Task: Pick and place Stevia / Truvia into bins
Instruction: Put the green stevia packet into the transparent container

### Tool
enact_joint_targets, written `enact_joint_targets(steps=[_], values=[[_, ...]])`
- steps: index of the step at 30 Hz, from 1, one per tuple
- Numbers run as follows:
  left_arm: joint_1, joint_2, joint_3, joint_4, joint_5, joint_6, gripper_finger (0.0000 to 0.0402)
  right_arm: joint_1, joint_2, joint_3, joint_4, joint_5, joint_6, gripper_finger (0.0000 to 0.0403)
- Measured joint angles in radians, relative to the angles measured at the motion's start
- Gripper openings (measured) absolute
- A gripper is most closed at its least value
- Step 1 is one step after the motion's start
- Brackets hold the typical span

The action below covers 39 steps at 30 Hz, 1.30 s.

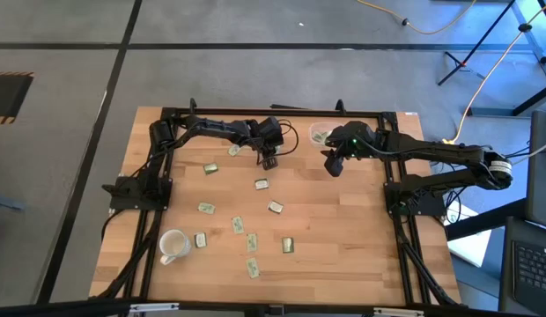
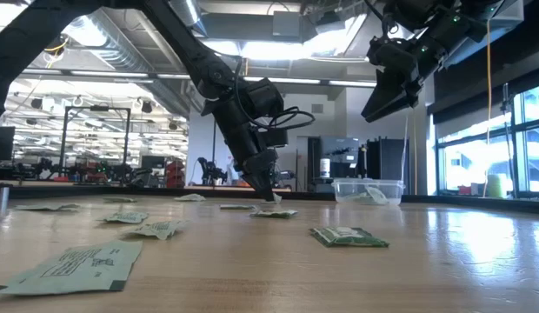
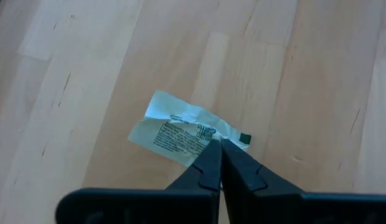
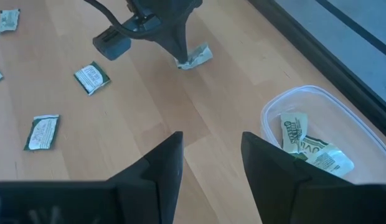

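left gripper at table level, fingers pinched together on a crumpled stevia sachet on the wood. right gripper hovers with fingers apart; clear bin at its two o'clock holds sachets.

Table: pale wood planks, smooth, satin sheen w/ visible grain and seams. Sachets: thin paper, matt, pale green/white print; one under left gripper is creased and crumpled, others lie flat. Bin at far right: clear plastic, glossy, rim catches light. Gripper fingers: black, matt, look like hard plastic, smooth faces. Mug near left: white, glazed-looking. Table frame: black metal, matt.
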Motion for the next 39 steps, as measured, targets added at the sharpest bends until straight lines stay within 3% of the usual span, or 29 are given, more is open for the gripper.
enact_joint_targets(steps=[11,15,22,24,32,39], values=[[-0.052,-0.131,-0.006,-0.021,0.061,0.051,0.0002,0.000,0.000,0.000,-0.040,-0.001,-0.007,0.0165],[-0.071,-0.187,-0.006,-0.012,0.207,0.070,0.0002,0.011,0.000,0.000,-0.037,-0.032,-0.105,0.0165],[-0.083,-0.263,-0.005,0.066,0.525,0.042,0.0002,0.081,0.008,0.000,0.056,-0.234,-0.321,0.0165],[-0.083,-0.272,-0.005,0.097,0.600,0.008,0.0002,0.118,0.011,0.000,0.089,-0.249,-0.416,0.0165],[-0.085,-0.275,-0.003,0.192,0.751,-0.133,0.0003,0.259,0.016,-0.001,0.260,-0.099,-0.707,0.0165],[-0.099,-0.275,-0.003,0.291,0.857,-0.225,0.0003,0.300,0.050,0.000,0.301,-0.033,-0.776,0.0165]])
